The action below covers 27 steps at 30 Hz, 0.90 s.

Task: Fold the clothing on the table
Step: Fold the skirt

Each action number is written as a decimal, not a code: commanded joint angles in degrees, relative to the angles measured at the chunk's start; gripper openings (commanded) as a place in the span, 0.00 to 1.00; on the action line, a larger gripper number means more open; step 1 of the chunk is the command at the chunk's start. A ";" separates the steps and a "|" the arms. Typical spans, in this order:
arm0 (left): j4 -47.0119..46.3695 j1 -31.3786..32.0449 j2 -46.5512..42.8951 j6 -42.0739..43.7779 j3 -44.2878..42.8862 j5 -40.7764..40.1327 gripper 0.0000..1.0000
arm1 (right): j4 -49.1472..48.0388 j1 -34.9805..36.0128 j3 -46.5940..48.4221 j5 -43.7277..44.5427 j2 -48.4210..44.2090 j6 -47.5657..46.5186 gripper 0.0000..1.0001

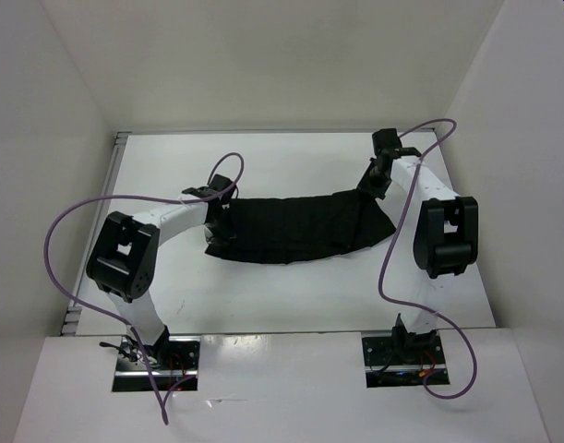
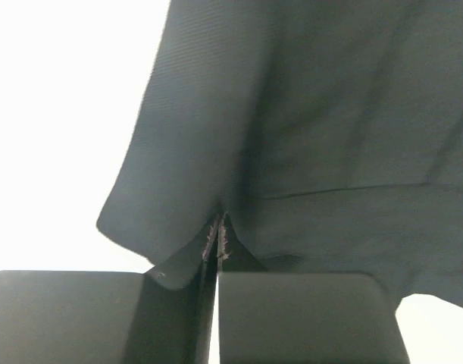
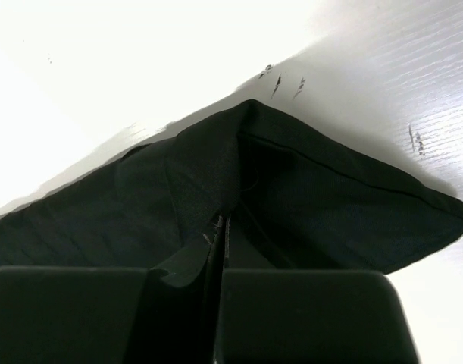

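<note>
The clothing (image 1: pixel 291 231) lies stretched across the middle of the table (image 1: pixel 291 161). Soft, light and limp, it should sag between holds, so the end corners suit best. The left gripper (image 2: pixel 217 236) and right gripper (image 3: pixel 220 233) each have their jaws clamped on one end.

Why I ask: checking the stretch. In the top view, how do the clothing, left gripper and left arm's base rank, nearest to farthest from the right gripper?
From the right gripper:
1. clothing: in its grip
2. left gripper: garment's left end
3. left arm's base: near edge, left
</note>
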<state>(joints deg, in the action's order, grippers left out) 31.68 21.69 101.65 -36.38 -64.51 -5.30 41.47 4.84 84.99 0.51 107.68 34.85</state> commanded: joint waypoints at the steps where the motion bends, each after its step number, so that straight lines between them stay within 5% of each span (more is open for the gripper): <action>1: 5.40 0.10 -4.00 -0.36 -2.98 -2.78 0.06 | -0.96 -1.15 0.88 1.24 -0.72 -0.66 0.00; 3: 6.28 0.10 -4.53 -0.36 -2.99 -3.31 0.16 | -0.96 -1.15 0.88 1.24 -0.72 -0.66 0.00; 13: 1.81 0.10 -2.94 -1.59 1.05 -1.12 0.16 | -1.48 -1.15 0.88 0.11 -0.72 -1.71 0.00; 20: -2.93 0.10 3.98 -2.73 2.81 2.58 0.00 | -0.96 -1.68 2.02 -1.12 -0.72 -2.24 0.00; 27: -2.94 1.15 6.63 -2.73 3.34 2.58 0.00 | -0.43 -4.05 4.92 -4.55 -0.72 -2.77 0.00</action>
<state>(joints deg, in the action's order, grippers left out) 29.80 21.65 102.98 -37.95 -63.77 -3.31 41.54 2.20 86.00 -2.42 107.68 32.97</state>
